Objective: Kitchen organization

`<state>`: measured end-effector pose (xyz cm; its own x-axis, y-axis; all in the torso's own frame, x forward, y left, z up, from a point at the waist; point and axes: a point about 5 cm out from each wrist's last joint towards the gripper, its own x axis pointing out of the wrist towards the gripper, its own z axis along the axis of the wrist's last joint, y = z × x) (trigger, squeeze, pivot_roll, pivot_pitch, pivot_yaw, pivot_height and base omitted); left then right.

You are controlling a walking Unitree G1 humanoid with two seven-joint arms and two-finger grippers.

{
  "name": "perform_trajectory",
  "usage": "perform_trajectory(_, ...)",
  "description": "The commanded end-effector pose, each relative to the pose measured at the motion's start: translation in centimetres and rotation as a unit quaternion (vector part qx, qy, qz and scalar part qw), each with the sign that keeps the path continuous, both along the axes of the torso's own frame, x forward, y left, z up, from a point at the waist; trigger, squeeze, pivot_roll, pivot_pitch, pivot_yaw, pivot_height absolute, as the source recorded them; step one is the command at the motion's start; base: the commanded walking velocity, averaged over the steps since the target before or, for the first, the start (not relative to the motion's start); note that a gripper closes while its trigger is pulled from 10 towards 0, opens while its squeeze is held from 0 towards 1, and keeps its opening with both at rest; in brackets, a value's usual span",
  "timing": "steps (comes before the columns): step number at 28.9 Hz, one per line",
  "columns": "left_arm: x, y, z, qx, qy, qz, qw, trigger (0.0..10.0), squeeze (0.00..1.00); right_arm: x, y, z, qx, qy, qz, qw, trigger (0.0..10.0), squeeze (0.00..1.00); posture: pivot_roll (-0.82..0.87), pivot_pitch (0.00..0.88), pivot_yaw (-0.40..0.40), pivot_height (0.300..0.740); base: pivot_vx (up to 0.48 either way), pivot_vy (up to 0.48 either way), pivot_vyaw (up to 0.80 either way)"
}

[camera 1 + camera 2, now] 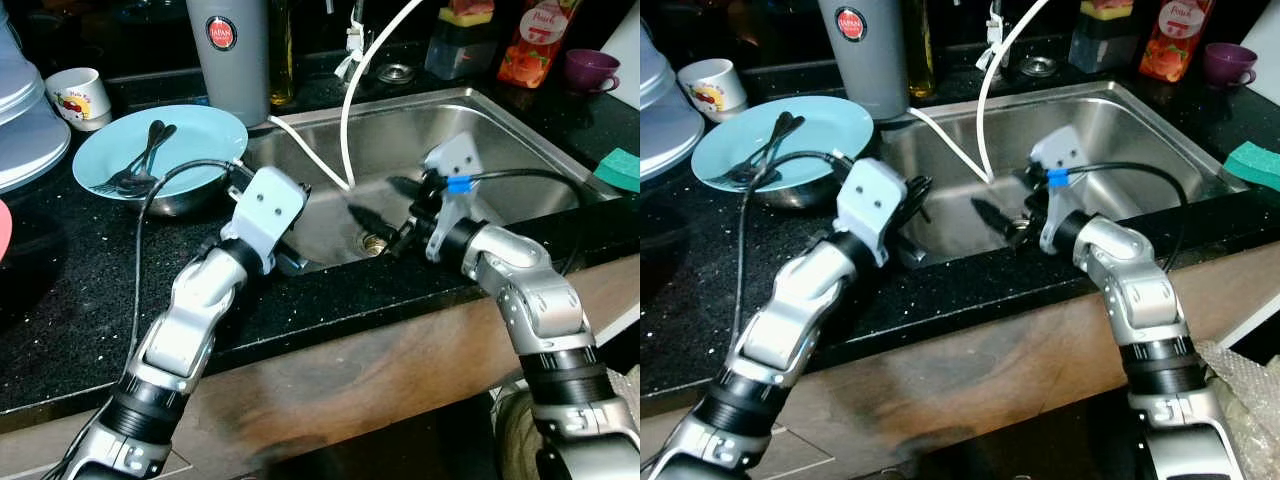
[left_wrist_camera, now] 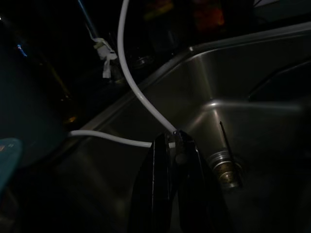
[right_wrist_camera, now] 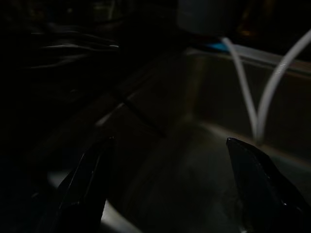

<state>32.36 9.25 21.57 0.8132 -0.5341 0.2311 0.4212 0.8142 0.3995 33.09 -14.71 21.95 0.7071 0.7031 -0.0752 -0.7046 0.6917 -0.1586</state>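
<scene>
A: Sink (image 1: pixel 520 130) taken as landmark. What is noted nearest the front rim?

B: Both arms are seen reaching over the front rim into the basin. The left gripper (image 2: pixel 174 145) is held low at the basin's left side, fingers pressed together with nothing between them. The right gripper (image 3: pixel 170 160) is held over the basin floor, its two fingers spread wide apart and empty.

A: And on the basin floor?

B: The drain (image 1: pixel 375 241) is seen just ahead of the right gripper. A white hose (image 1: pixel 345 120) is draped down from behind the sink to the basin floor, looping back over the back wall near the left corner; its lowest bend lies just beyond the left gripper's tips.

A: Left of the sink?

B: A light blue plate (image 1: pixel 205 135) is set on a metal bowl on the black counter (image 1: pixel 60 290), with dark cutlery (image 1: pixel 140 165) laid across it. A white cup (image 1: pixel 78 97) is placed farther left.

A: Behind the sink?

B: A grey canister (image 1: pixel 230 55) is stood at the back left corner. A red-orange bottle (image 1: pixel 535 40) and a purple cup (image 1: pixel 590 68) are placed at the back right. A green sponge (image 1: pixel 622 168) is laid to the right of the basin.
</scene>
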Motion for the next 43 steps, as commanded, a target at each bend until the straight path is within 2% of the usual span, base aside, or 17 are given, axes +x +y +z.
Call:
perform_trajectory(1,0.7,0.0,-0.5,0.011,0.008,0.006,1.0,10.0,0.0,-0.3,0.3,0.2,-0.006,0.006,0.017,1.0,10.0,0.0,0.02,0.066,0.0,0.74,0.0,0.0,0.0)
perform_trajectory(11,2.6,-0.4,-0.6,0.024,0.03,0.01,0.999,10.0,0.0,-0.6,0.3,0.4,-0.016,0.02,0.028,0.999,10.0,0.0,0.01,0.058,0.005,0.74,0.0,0.0,0.0)
perform_trajectory(16,2.9,-0.5,-0.4,0.016,0.026,0.012,0.999,10.0,0.0,-0.8,0.4,0.4,-0.019,0.023,0.031,0.999,10.0,0.0,0.01,0.052,0.007,0.74,0.0,0.0,0.0)
perform_trajectory(17,2.9,-0.5,-0.4,0.013,0.027,0.01,1.0,10.0,0.38,-0.8,0.4,0.4,-0.019,0.024,0.031,0.999,10.0,0.0,0.01,0.052,0.007,0.74,0.0,0.0,0.0)
perform_trajectory(18,2.9,-0.5,-0.3,0.011,0.027,0.009,1.0,10.0,0.51,-0.8,0.5,0.4,-0.019,0.024,0.032,0.999,10.0,0.0,0.01,0.052,0.007,0.74,0.0,0.0,0.0)
perform_trajectory(19,2.8,-0.6,-0.3,0.007,0.027,0.003,1.0,10.0,1.0,-0.9,0.5,0.4,-0.019,0.024,0.033,0.999,10.0,0.0,0.01,0.052,0.007,0.74,0.0,0.0,0.0)
perform_trajectory(22,2.7,-0.8,-0.1,0.006,0.023,-0.002,1.0,10.0,1.0,-0.9,0.6,0.4,-0.02,0.024,0.034,0.999,10.0,0.0,0.01,0.051,0.004,0.74,0.0,0.0,0.0)
perform_trajectory(23,2.6,-0.9,0.1,0.006,0.019,-0.006,1.0,10.0,0.2,-0.9,0.7,0.4,-0.021,0.023,0.034,0.999,10.0,0.0,0.01,0.051,0.001,0.74,0.0,0.0,0.0)
perform_trajectory(24,2.5,-1.0,0.4,0.005,0.015,-0.01,1.0,10.0,0.0,-0.9,0.7,0.4,-0.021,0.023,0.034,0.999,10.0,0.0,0.01,0.051,0.001,0.74,0.0,0.0,0.0)
perform_trajectory(27,2.1,-1.3,1.6,0.002,-0.002,-0.026,1.0,10.0,0.0,-0.9,0.8,0.4,-0.023,0.023,0.034,0.999,10.0,0.0,0.01,0.053,0.0,0.74,0.0,0.0,0.0)
perform_trajectory(29,1.6,-1.2,3.5,0.003,-0.033,-0.023,0.999,10.0,0.0,-0.9,0.8,0.5,-0.024,0.021,0.032,0.999,10.0,0.0,0.01,0.056,0.0,0.74,0.0,0.0,0.0)
perform_trajectory(31,1.6,-1.0,4.0,-0.001,-0.038,-0.017,0.999,10.0,0.0,-0.9,0.8,0.5,-0.025,0.021,0.031,0.999,10.0,0.0,0.01,0.056,0.0,0.74,0.0,0.0,0.0)
perform_trajectory(32,1.7,-0.3,5.9,-0.023,-0.058,0.017,0.998,10.0,0.0,-0.8,0.7,0.5,-0.025,0.019,0.027,0.999,10.0,0.0,0.01,0.058,-0.001,0.74,0.0,0.0,0.0)
perform_trajectory(33,1.8,0.1,6.8,-0.033,-0.067,0.034,0.997,10.0,0.0,-0.8,0.7,0.5,-0.025,0.018,0.026,0.999,10.0,0.0,0.02,0.061,-0.004,0.74,0.0,0.0,0.0)
perform_trajectory(37,2.7,2.7,10.4,-0.034,-0.102,0.131,0.985,10.0,0.0,-0.6,0.6,0.5,-0.025,0.017,0.022,0.999,10.0,0.0,0.02,0.064,-0.01,0.74,0.0,0.0,0.0)
perform_trajectory(38,3.4,4.6,11.8,-0.041,-0.094,0.206,0.973,10.0,0.0,-0.5,0.7,0.6,-0.024,0.015,0.021,0.999,10.0,0.0,0.03,0.066,-0.012,0.74,0.0,0.0,0.0)
perform_trajectory(43,4.6,6.8,12.3,-0.029,-0.05,0.288,0.956,10.0,0.0,-0.4,0.7,0.7,-0.023,0.013,0.02,0.999,10.0,0.0,0.03,0.066,-0.014,0.74,0.0,0.0,0.0)
